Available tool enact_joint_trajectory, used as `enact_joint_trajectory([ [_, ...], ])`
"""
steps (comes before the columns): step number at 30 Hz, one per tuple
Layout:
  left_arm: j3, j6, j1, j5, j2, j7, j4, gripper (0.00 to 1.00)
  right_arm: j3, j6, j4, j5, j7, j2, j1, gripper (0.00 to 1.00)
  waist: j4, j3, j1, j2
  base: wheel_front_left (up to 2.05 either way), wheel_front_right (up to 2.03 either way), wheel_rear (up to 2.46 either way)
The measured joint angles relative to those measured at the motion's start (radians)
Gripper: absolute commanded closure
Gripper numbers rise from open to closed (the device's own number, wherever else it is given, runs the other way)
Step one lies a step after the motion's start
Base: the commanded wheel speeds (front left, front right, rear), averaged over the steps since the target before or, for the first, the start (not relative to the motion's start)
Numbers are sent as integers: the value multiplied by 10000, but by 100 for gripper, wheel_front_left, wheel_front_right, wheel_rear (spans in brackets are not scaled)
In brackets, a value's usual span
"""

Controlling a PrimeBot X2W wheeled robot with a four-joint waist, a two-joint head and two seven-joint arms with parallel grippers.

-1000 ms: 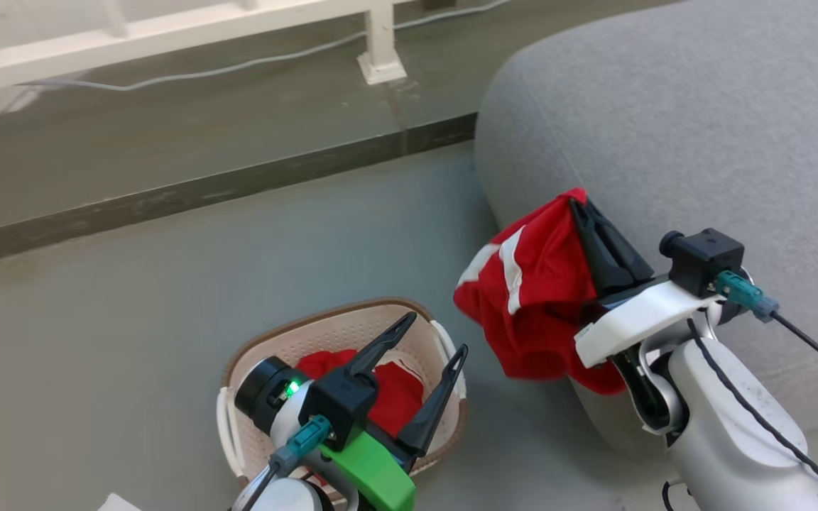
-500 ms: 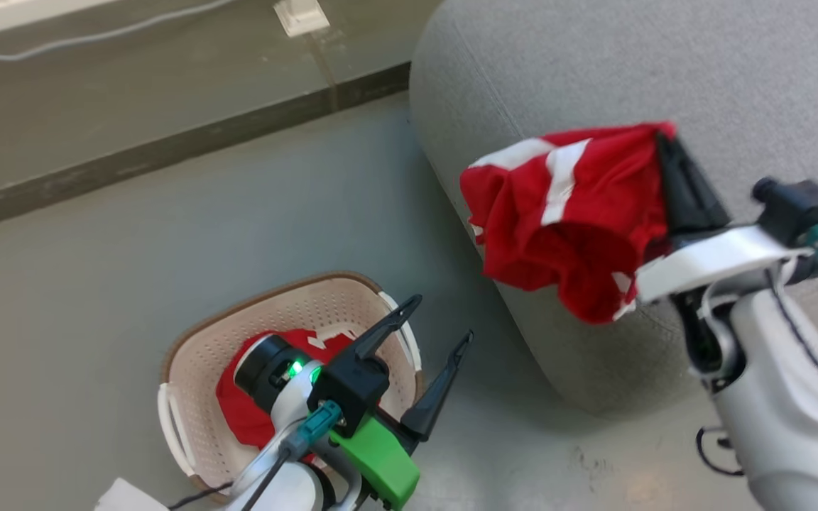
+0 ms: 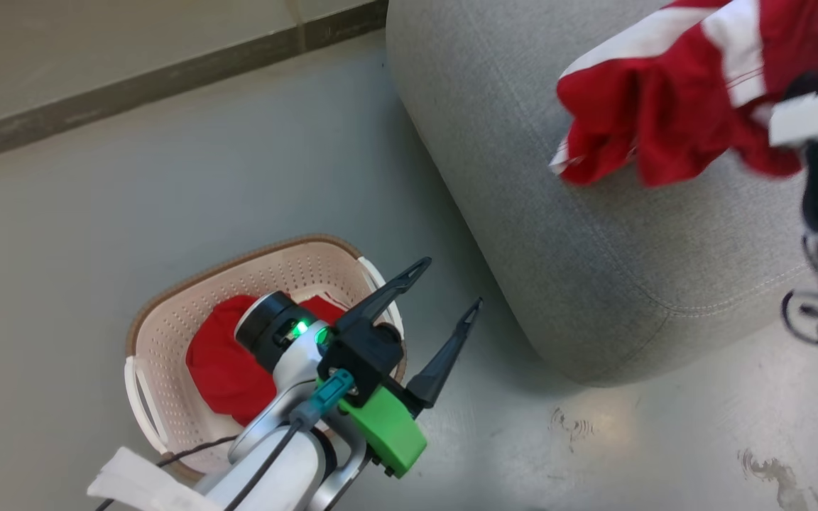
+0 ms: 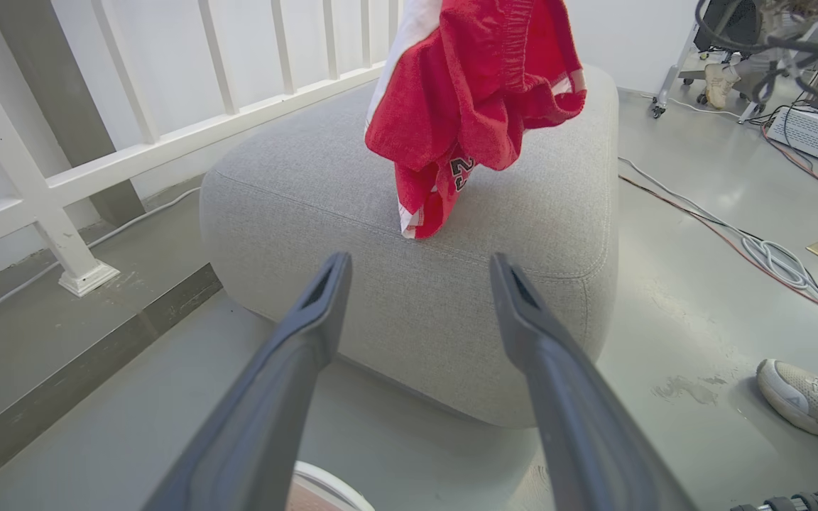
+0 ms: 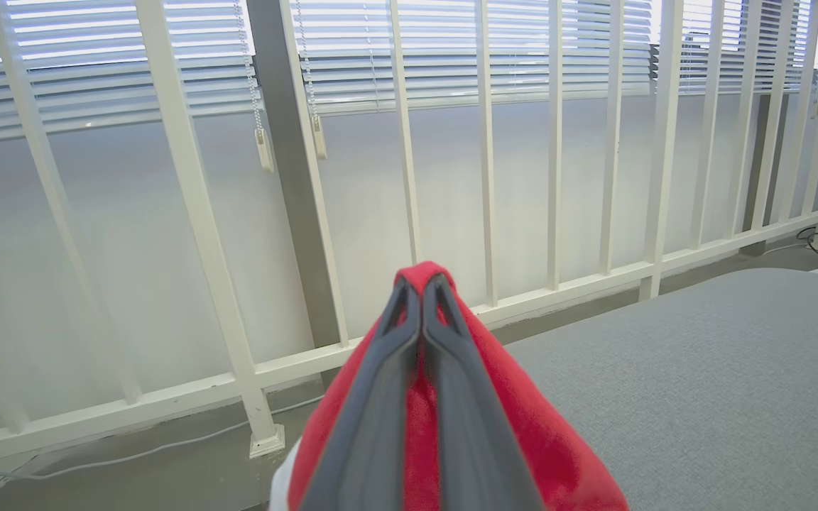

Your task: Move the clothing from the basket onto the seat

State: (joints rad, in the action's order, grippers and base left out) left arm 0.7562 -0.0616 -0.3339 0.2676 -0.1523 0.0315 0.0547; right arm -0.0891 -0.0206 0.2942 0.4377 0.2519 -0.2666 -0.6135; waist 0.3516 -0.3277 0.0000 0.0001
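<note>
A bright red garment with white stripes (image 3: 672, 92) hangs from my right gripper (image 5: 421, 284), whose jaws are pressed shut on its fabric. The garment (image 4: 473, 92) dangles above the top of the grey seat (image 3: 593, 234), and its lowest fold is just at the cushion's surface. Another piece of red clothing (image 3: 221, 362) lies bunched in the cream basket (image 3: 140, 387) on the floor left of the seat. My left gripper (image 3: 449, 284) stands open and empty over the basket's right side, its fingers pointing toward the seat (image 4: 416, 305).
A white railing (image 5: 203, 234) with blinds behind it runs beyond the seat. Cables (image 4: 757, 248) trail over the grey floor to the seat's right. A person's shoe (image 4: 810, 404) rests on the floor there. A dark strip (image 3: 167, 78) crosses the floor.
The right gripper has carried the red garment up from the seat's side to above its top. The head view has shifted. The left gripper stays open over the basket.
</note>
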Motion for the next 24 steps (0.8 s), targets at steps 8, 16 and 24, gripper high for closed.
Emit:
enact_joint_trajectory([
  [8,408,-184,-486,-290,-2,-311,151,0,761,-77,938,148,-36,-878,-1569,100,-246,-590,0,0,0,0,0],
  [16,522,-190,-759,-454,8,-500,270,0,1053,-58,1941,408,-372,-1450,-2652,100,-690,-1316,1,0,0,0,0],
  [24,541,-261,-1181,-646,-17,-589,387,0,1396,27,3150,663,-414,-1726,-2862,100,-1145,-2108,1,0,0,0,0],
])
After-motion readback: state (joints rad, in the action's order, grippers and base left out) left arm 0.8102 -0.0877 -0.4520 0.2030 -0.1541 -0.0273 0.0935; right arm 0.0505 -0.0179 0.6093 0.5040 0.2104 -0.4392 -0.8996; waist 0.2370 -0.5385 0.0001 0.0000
